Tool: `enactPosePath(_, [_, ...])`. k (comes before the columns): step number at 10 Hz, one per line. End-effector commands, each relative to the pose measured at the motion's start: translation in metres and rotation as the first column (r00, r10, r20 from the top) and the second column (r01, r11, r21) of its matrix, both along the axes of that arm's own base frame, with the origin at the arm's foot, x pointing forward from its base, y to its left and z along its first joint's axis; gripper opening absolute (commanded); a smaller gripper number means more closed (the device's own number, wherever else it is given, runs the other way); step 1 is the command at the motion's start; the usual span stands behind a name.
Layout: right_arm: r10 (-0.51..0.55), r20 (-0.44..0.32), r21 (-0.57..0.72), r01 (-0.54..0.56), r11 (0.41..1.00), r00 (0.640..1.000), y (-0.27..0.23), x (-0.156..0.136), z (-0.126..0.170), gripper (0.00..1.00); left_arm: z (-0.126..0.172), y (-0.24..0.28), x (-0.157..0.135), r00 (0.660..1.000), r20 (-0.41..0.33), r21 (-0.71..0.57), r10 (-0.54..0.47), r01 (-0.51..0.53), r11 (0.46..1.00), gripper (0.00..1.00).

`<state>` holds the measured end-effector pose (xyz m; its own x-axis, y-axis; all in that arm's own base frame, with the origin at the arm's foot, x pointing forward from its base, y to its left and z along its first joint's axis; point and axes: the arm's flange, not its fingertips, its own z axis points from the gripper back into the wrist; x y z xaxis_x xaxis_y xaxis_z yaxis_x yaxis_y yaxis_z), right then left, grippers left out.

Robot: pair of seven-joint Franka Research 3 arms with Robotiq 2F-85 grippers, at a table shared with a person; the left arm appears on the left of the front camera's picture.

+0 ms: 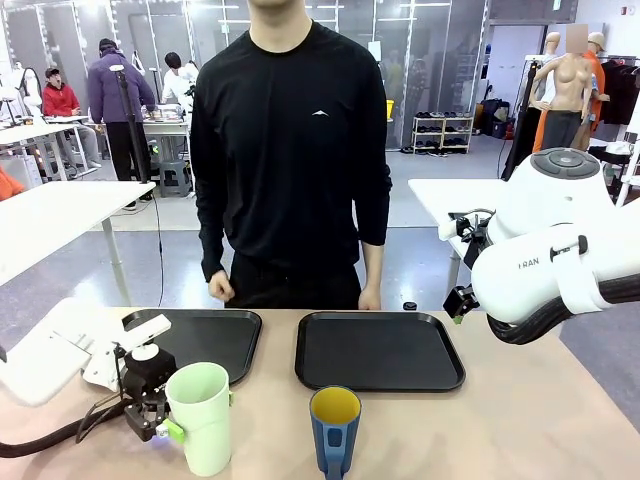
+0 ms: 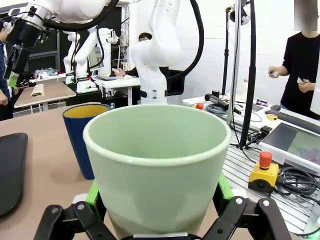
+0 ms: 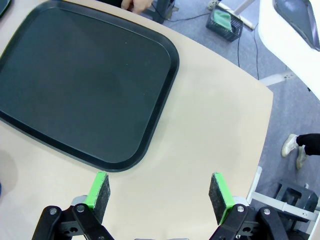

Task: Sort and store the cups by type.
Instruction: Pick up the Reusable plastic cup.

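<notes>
Tumbler (image 1: 203, 418) stands at the table's (image 1: 540, 420) near edge, left of centre. It is tall, smooth, pale mint plastic, flaring to a rounded rim, with no handle. The left gripper (image 2: 159, 200) grasps it low down, a green pad (image 2: 95, 196) pressed to each side of its wall. Just beside it to the right, apart from it, stands the mug (image 1: 335, 430), which is shorter, dark blue and glossy yellow inside, its handle turned to the near side. Behind them lie two flat black trays with rounded corners and raised rims, the left tray (image 1: 215, 335) and the right tray (image 1: 380, 352), side by side with a narrow gap. The right gripper (image 3: 160, 192) hangs released, jaws wide, over bare tan tabletop just off a corner of the right tray. A person (image 1: 290, 150) in a black long-sleeved top stands at the far edge.
</notes>
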<state>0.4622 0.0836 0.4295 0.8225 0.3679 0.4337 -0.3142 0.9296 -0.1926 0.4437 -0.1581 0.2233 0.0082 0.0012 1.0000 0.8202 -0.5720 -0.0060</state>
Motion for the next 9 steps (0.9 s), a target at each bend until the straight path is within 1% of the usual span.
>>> enactPosePath(1, [-0.001,0.003,-0.014,0.001,1.0,1.0,-0.0008,0.0001,-0.0003,1.0,-0.0262,0.0077,-0.0133,0.999,0.039,-0.026,-0.021,0.022,0.999,1.0])
enactPosePath(2, [-0.001,0.003,-0.014,0.001,1.0,1.0,-0.0008,0.0001,-0.0003,1.0,-0.0267,0.0065,-0.0135,0.999,0.046,-0.028,-0.023,0.024,0.999,1.0])
enactPosePath(6, [-0.001,0.003,-0.014,0.001,1.0,1.0,-0.0008,0.0001,-0.0003,1.0,-0.0281,0.0054,-0.0142,0.997,0.077,-0.011,-0.017,0.018,1.0,0.66])
enactPosePath(7, [-0.001,0.003,-0.014,0.001,1.0,1.0,-0.0008,0.0001,-0.0003,1.0,-0.0276,0.006,-0.0145,0.997,0.074,-0.004,-0.01,0.011,1.0,0.57])
enactPosePath(8, [-0.001,0.003,-0.014,0.001,1.0,1.0,-0.0008,0.0001,-0.0003,1.0,-0.0256,0.0074,-0.0142,0.997,0.07,0.008,0.008,-0.008,1.0,0.49])
enactPosePath(9, [-0.001,0.003,-0.014,0.001,1.0,1.0,-0.0008,0.0001,-0.0003,1.0,-0.021,0.0099,-0.0138,0.995,0.085,0.032,0.044,-0.046,0.998,0.4])
